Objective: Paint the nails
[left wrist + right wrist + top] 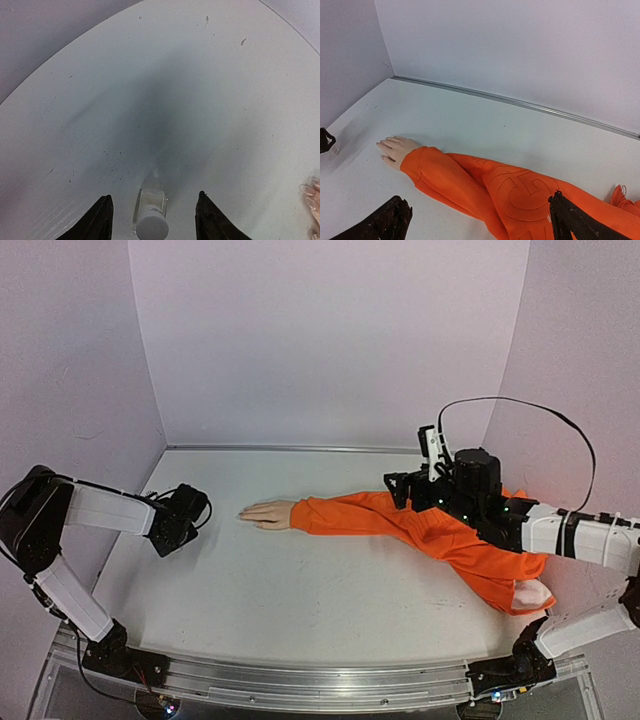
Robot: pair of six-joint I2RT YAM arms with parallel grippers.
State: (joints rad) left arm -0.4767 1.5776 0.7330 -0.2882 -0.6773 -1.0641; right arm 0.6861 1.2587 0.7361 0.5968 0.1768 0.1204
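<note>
A small clear bottle [151, 214] sat between the fingers of the left hand [153, 196], at the bottom of the wrist view.
That hand was let go, with gaps on both sides of the bottle. The nails [306, 189] peeked in at the right edge, on a pale pretend hand [268, 512] lying left of middle on the white surface [300, 590]. The right hand [477, 197] was spread wide above the orange sleeve [450, 180].
</note>
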